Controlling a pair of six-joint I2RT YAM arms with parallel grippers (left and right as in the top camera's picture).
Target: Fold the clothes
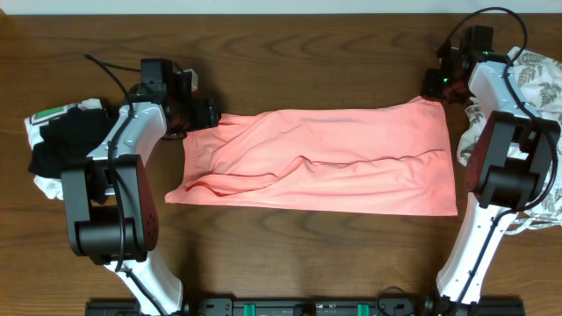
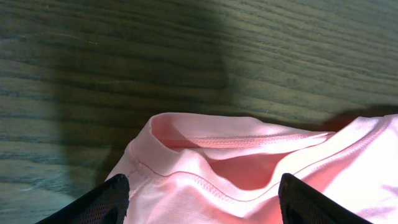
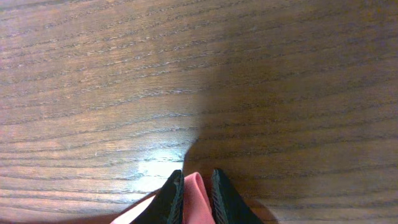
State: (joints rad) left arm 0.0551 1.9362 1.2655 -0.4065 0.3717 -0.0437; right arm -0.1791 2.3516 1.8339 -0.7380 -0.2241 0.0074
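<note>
Most likely a robotics lab or test room, not a home: a white-and-black left arm (image 1: 114, 189) and right arm (image 1: 502, 167) rise from a black rail (image 1: 307, 307) at the front edge of a dark wood-grain desk (image 1: 307, 241), cables (image 1: 493, 12) looping from their wrists, a salmon-pink T-shirt (image 1: 334, 158) spread between them

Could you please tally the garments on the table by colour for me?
Pink: 1, the salmon-pink T-shirt
White with grey leaves: 1, the leaf-print garment
Black and white: 1, the bundle
Total: 3
</note>
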